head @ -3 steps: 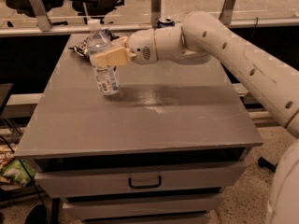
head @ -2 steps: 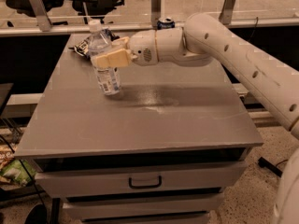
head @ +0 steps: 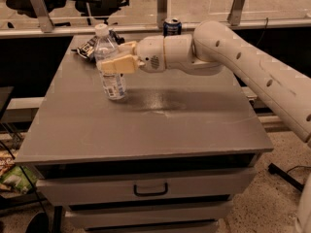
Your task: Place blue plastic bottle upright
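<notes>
We find the tool (head: 111, 57) at the upper left of the frame. Its two tan fingers (head: 119, 64) surround the blue plastic bottle (head: 115, 84) across its upper body, one finger in front and one behind. The bottle stands upright, and its base appears to rest on the tabletop (head: 160, 130), left of centre. A dark snack bag (head: 87, 47) lies just behind it. A drink can (head: 172, 26) stands well apart at the far edge. We judge the placing step nearly complete. The next move calls for spreading the fingers evenly and drawing the tool away to the right without tipping the bottle.
</notes>
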{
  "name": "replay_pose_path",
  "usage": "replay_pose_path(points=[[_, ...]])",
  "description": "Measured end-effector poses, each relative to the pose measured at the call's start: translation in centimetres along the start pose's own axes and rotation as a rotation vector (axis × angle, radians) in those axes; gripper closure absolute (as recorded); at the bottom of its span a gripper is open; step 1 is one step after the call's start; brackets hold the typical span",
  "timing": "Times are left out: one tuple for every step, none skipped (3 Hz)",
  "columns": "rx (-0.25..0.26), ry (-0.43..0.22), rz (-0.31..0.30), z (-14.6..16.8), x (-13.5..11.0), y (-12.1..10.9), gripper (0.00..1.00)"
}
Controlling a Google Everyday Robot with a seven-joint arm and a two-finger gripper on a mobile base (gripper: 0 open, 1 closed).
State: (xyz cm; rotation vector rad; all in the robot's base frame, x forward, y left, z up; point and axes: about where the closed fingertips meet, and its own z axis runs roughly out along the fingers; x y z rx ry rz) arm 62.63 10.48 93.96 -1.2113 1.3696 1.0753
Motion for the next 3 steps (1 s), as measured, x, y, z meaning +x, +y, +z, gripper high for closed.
replay_pose_path(points=[[0.008, -0.012, -0.004, -0.24, 0.34, 0.08, 0.11], [0.012, -0.018, -0.005, -0.40, 0.62, 0.18, 0.00], [0.012, -0.018, -0.005, -0.39, 0.62, 0.19, 0.00]])
